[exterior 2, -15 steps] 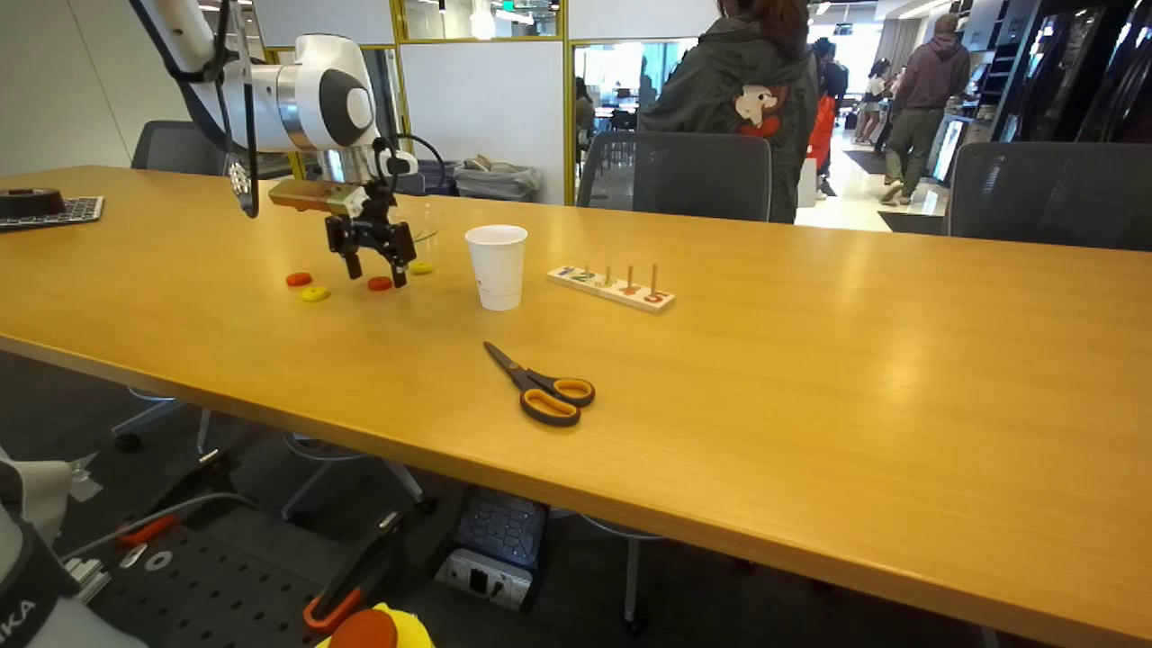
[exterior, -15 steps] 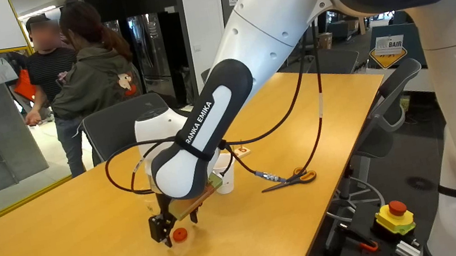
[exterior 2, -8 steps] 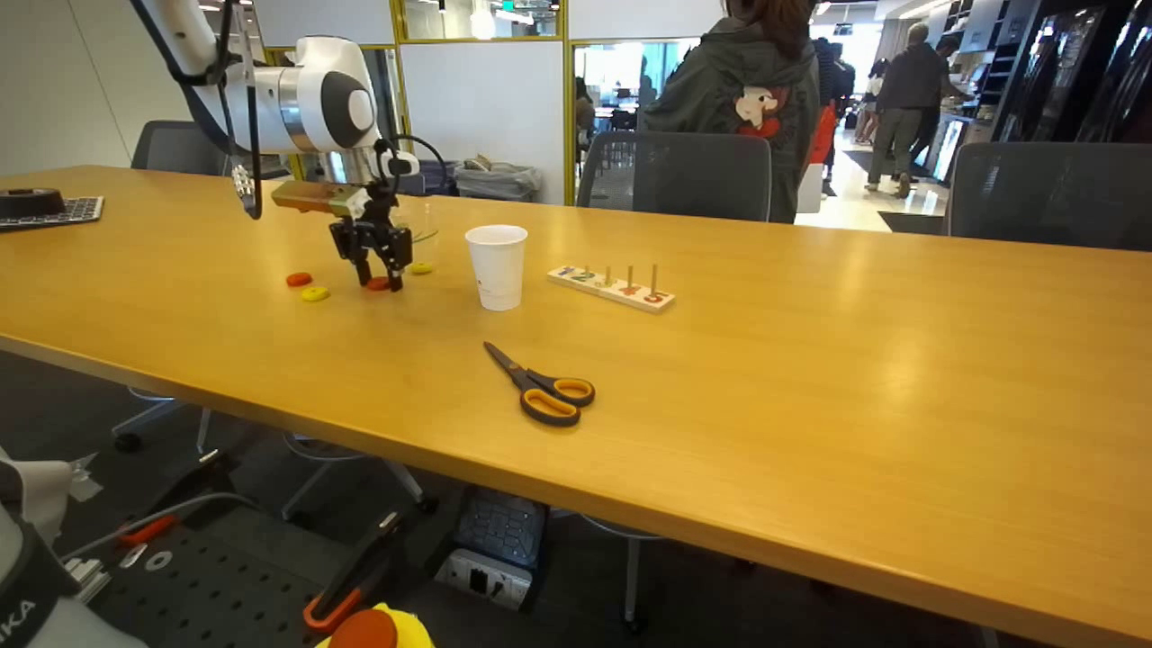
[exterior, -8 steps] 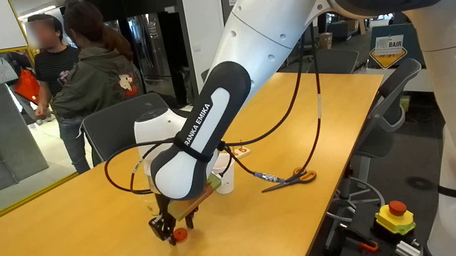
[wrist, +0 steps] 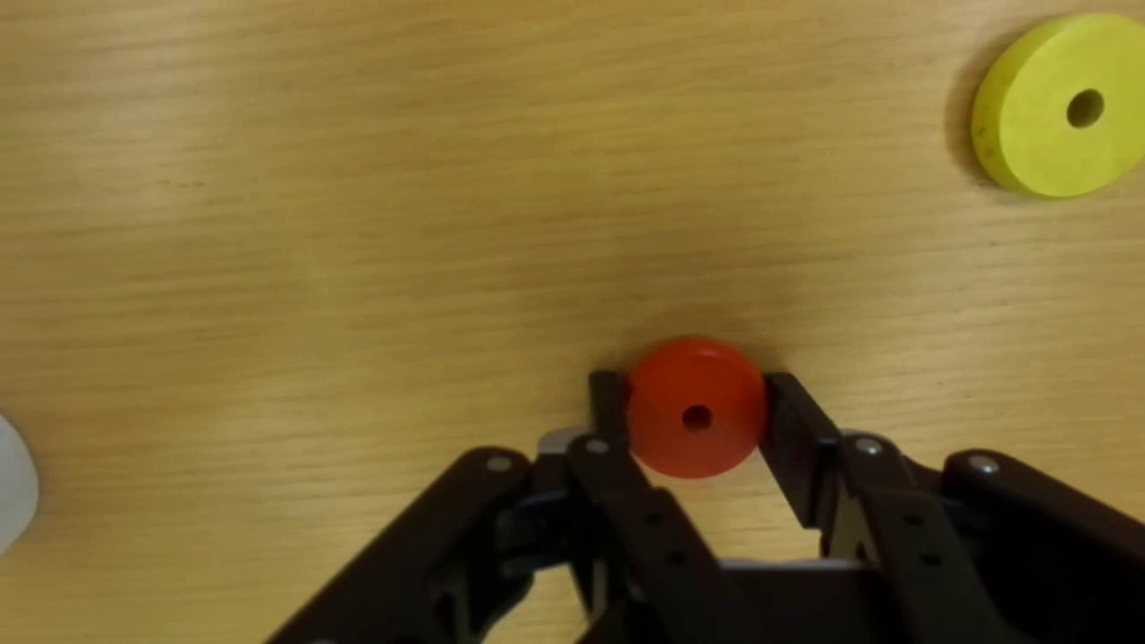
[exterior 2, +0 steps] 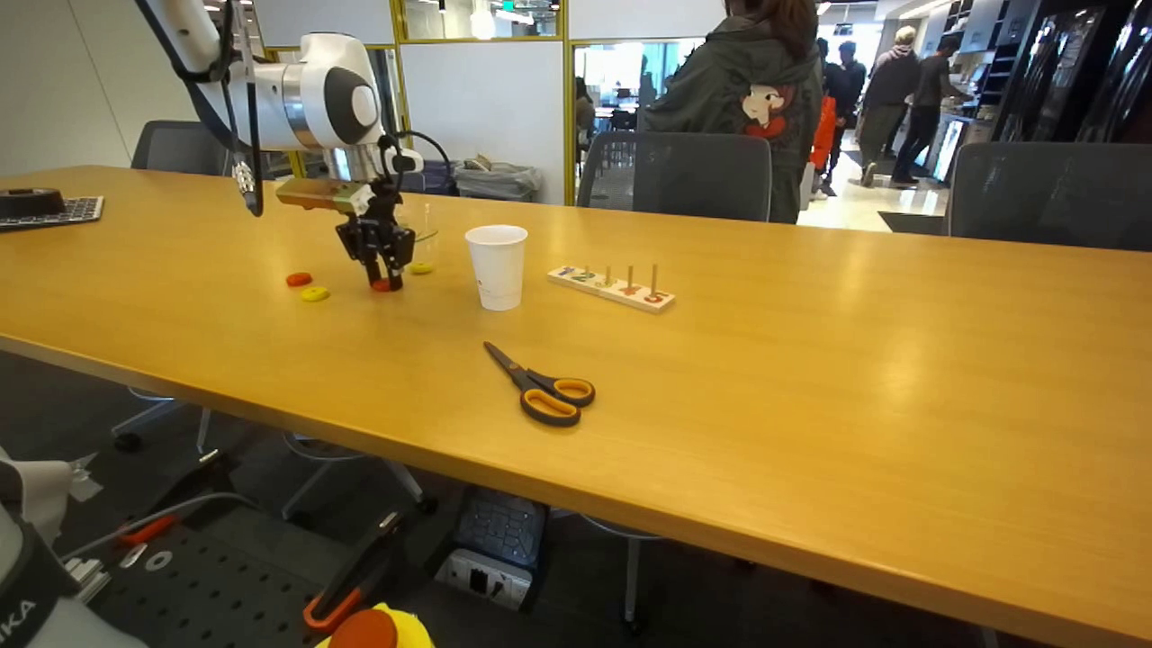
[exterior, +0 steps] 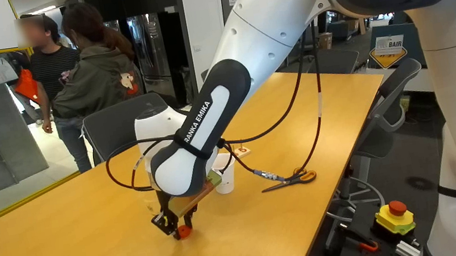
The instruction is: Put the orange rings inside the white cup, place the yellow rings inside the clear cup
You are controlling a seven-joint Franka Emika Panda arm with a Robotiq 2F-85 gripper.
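- Gripper (wrist: 698, 407) pinches an orange ring (wrist: 689, 385) by its sides; ring sits apart from the white cup (exterior 2: 498, 270) (whether off the table (exterior 2: 810, 378), can't tell).
- Best to rise straight, top the white cup's rim, cross level, let go over its middle.
- Clear cup (exterior 2: 428, 236) stands left of and behind the white cup in an exterior view: swing away.
- Scissors (exterior 2: 533, 382) and the table's edge lie on the white cup's nearer side there; direct way across looks open.
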